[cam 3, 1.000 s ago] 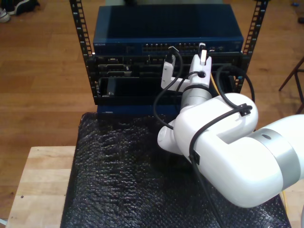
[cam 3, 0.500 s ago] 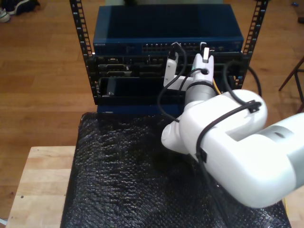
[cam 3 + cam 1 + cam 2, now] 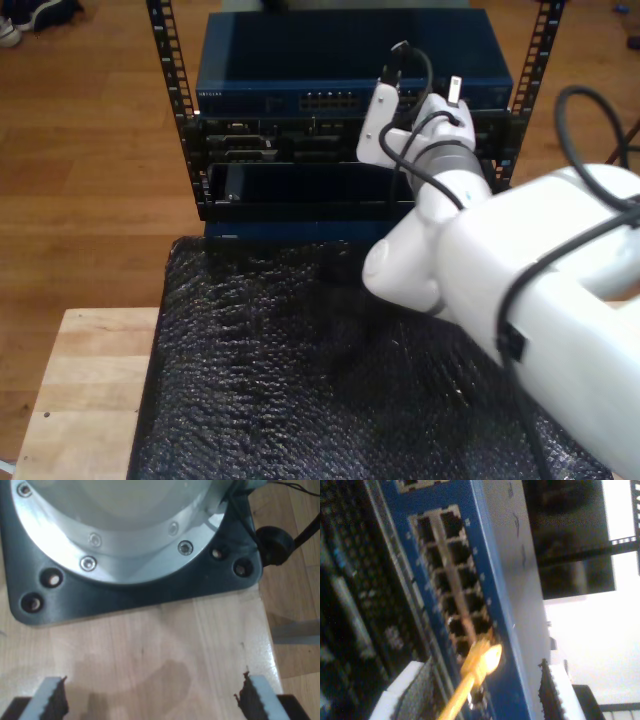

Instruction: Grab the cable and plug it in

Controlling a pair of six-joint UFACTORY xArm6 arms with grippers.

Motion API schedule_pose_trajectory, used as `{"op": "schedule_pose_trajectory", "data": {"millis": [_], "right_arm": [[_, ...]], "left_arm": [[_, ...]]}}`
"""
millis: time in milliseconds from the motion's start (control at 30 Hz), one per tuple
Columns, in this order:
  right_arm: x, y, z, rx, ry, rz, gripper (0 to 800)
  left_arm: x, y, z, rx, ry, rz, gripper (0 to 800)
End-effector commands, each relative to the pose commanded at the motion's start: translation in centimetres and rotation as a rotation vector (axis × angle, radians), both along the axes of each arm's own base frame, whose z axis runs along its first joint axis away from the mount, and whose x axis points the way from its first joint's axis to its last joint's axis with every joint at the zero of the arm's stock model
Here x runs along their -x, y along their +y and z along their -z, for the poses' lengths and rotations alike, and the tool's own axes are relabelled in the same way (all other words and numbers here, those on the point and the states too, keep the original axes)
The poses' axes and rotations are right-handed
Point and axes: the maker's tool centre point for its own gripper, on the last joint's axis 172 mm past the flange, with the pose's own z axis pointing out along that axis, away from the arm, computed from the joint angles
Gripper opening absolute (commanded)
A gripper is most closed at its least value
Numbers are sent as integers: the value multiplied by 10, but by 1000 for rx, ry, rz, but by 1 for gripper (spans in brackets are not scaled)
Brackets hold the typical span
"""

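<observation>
My second claw (image 3: pixel 480 692) points at the blue switch (image 3: pixel 492 580) in the rack (image 3: pixel 185 120). Its two toothed fingers (image 3: pixel 415 690) stand apart on either side of the yellow-orange cable (image 3: pixel 465 685); I cannot tell whether they actually pinch it. The cable runs out between them, and its tip (image 3: pixel 487 660) sits at the switch's face, right at the end of the double row of ports (image 3: pixel 450 580), though blur hides whether the plug is seated in a socket.

My first claw (image 3: pixel 150 700) hangs open over the wooden counter (image 3: pixel 150 645), ahead of it a dark base plate (image 3: pixel 125 595) carrying a round metal flange (image 3: pixel 115 525).
</observation>
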Motion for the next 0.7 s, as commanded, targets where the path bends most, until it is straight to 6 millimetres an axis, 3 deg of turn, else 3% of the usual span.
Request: {"op": "schedule_pose_trajectory", "data": {"millis": [133,300,400,567,700], "right_arm": [[20,-7,3,-11,75,-33,570],[42,-41,3,-21,176,-60,570],[54,-49,2,-9,240,-109,575],[66,-79,4,43,358,-162,596],[81,-113,21,119,494,-193,651]], "left_arm": [[0,0,0,0,0,0,800],[0,0,0,0,-1,-1,800],[0,0,0,0,0,0,800],[0,0,0,0,0,0,800],[0,0,0,0,0,0,800]]}}
